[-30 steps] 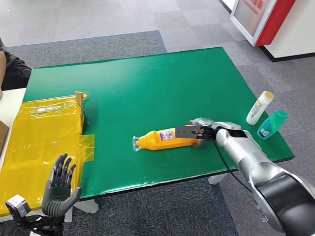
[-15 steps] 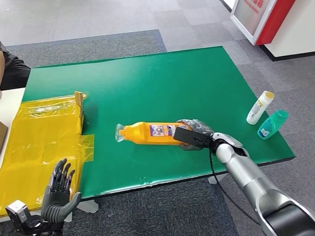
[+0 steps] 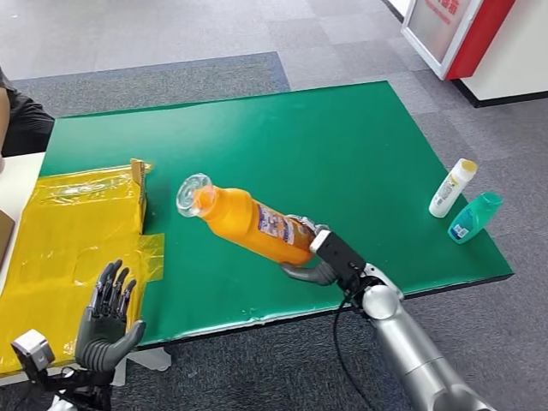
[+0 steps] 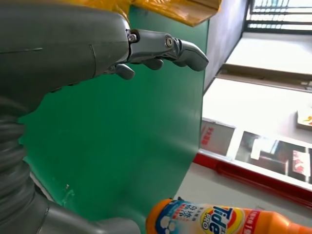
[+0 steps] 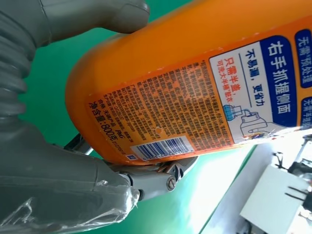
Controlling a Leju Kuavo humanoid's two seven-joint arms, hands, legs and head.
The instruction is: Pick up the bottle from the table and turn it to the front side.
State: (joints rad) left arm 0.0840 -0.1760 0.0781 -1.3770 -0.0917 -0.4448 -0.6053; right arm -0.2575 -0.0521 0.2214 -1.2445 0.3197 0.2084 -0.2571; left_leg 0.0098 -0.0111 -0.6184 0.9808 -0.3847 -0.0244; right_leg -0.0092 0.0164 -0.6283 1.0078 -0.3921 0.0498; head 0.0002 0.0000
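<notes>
Orange bottle [image 3: 253,223] gripped by right hand [image 3: 309,267] above green table [image 3: 362,145], left hand [image 3: 106,318] open, empty

Green table [image 3: 362,145], white bottle [image 3: 451,187], teal bottle [image 3: 474,216], yellow plastic sheet [image 3: 71,248]

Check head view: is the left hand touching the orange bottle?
No, the left hand hangs open off the table's near edge, well apart from the orange bottle.
</notes>
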